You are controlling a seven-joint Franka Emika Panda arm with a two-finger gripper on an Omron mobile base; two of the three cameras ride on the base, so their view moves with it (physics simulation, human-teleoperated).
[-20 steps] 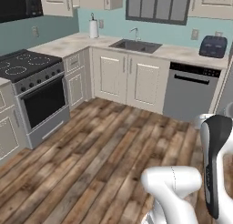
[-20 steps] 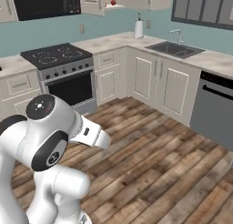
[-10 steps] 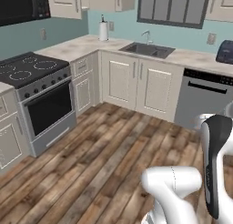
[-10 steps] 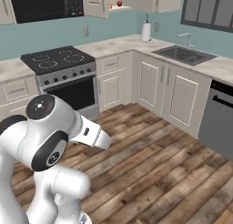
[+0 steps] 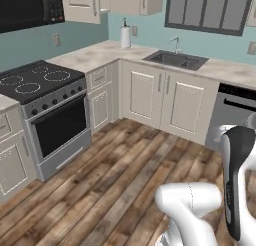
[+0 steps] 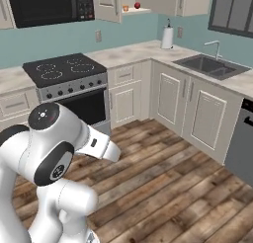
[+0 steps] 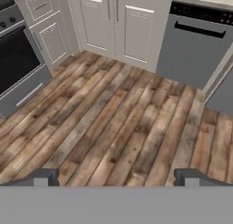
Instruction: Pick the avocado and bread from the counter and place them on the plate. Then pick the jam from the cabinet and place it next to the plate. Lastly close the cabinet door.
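Out on the wooden floor (image 7: pixel 118 123), well apart from the worktop (image 6: pixel 133 52), the pincer (image 7: pixel 117 177) is carried wide and empty, pointed down at the boards. No item is seen to be picked or placed, so the approach is judged to be the step in hand; a drive closer to the worktop is called for next. High in the open cabinet (image 6: pixel 129 1), the jam (image 6: pixel 137 5) is seen on its shelf. Avocado, bread and plate cannot be made out.
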